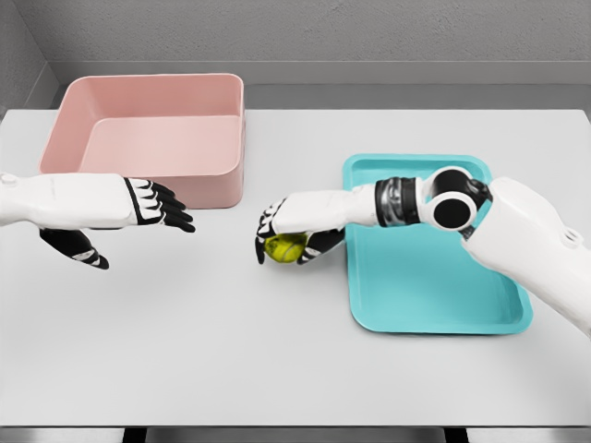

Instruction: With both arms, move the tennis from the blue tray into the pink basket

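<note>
right hand (288, 233) grips the tennis ball (283, 247) left of the blue tray (434, 295); left hand (152, 205) waits spread near the pink basket (148, 138), handover apparently next.

So the only non-task stuff here is basically the table (185, 351) and the room behind it. The table is a plain white slab with a matte finish, filling most of the head view, its front edge running along the bottom. Under that edge there's a grey strip with a couple of black bits, too small to make out. Behind the table is a grey wall (369, 32) with a slightly rough, concrete-ish look, and a paler ledge (369, 72) runs along its base
</note>
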`<state>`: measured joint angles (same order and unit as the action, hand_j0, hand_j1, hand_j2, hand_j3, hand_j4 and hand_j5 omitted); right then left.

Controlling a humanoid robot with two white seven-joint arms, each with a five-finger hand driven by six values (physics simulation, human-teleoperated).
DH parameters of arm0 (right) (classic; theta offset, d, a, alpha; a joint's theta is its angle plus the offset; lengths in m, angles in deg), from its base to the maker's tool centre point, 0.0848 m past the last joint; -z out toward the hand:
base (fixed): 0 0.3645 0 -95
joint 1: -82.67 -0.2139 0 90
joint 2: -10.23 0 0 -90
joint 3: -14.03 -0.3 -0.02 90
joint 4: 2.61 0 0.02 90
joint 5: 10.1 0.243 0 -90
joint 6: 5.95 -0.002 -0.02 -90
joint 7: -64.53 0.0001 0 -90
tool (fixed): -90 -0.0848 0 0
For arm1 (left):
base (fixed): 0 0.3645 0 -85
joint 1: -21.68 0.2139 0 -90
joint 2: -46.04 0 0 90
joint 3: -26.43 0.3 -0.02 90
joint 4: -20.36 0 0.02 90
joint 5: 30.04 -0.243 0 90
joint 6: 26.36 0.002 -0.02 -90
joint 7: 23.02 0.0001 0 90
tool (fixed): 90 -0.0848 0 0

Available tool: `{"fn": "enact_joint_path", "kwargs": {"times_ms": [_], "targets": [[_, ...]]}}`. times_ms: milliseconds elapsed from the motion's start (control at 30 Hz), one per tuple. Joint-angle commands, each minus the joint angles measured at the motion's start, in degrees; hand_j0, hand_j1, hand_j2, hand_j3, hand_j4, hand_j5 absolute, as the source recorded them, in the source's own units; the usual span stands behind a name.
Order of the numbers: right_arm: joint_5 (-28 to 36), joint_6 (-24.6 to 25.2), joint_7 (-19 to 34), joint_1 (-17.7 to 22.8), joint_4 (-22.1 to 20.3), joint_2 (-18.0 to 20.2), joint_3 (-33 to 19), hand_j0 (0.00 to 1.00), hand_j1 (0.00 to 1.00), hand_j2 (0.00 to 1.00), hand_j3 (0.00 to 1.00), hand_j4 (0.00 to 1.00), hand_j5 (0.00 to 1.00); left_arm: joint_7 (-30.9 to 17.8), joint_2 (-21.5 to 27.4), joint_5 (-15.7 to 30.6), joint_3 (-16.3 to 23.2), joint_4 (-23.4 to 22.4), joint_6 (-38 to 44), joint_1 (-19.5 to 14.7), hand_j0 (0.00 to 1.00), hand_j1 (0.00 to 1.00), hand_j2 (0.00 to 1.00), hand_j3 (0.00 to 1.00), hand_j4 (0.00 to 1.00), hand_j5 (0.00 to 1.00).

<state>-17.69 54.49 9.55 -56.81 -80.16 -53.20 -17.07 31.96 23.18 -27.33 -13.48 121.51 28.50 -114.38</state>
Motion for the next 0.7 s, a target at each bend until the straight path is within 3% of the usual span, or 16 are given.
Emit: {"fn": "enact_joint_path", "kwargs": {"times_ms": [0, 500, 567, 600, 667], "targets": [[0.4, 0.0, 0.0, 0.1, 1.5, -0.6, 0.7, 0.55, 0.55, 0.55, 0.55, 0.55, 0.55, 0.0, 0.1, 0.5, -0.1, 0.0, 0.1, 0.0, 1.0, 1.0, 1.0, 1.0, 1.0, 1.0], [-0.4, 0.2, 0.0, -0.6, 4.3, -3.2, 2.8, 0.56, 0.56, 0.56, 0.56, 0.56, 0.56, 0.0, 0.5, 0.6, -1.0, 0.0, 0.1, 0.1, 1.0, 1.0, 1.0, 1.0, 1.0, 1.0], [-0.4, 0.9, 0.0, -0.7, 4.2, -3.4, 2.8, 0.64, 0.64, 0.64, 0.64, 0.64, 0.64, 0.0, 0.6, 0.7, -1.0, -0.1, 0.1, 0.0, 1.0, 1.0, 1.0, 1.0, 1.0, 1.0], [-0.4, 1.9, 0.0, -0.7, 4.2, -3.4, 2.8, 0.81, 0.81, 0.81, 0.81, 0.81, 0.81, 0.0, 0.6, 0.7, -1.0, -0.1, 0.1, 0.0, 1.0, 1.0, 1.0, 1.0, 1.0, 1.0], [-0.4, 2.5, 0.0, -0.7, 4.2, -3.4, 2.8, 1.0, 1.0, 1.0, 1.0, 1.0, 1.0, 0.0, 1.1, 0.7, -1.0, 0.0, 0.1, 0.1, 1.0, 1.0, 1.0, 1.0, 1.0, 1.0]]}}
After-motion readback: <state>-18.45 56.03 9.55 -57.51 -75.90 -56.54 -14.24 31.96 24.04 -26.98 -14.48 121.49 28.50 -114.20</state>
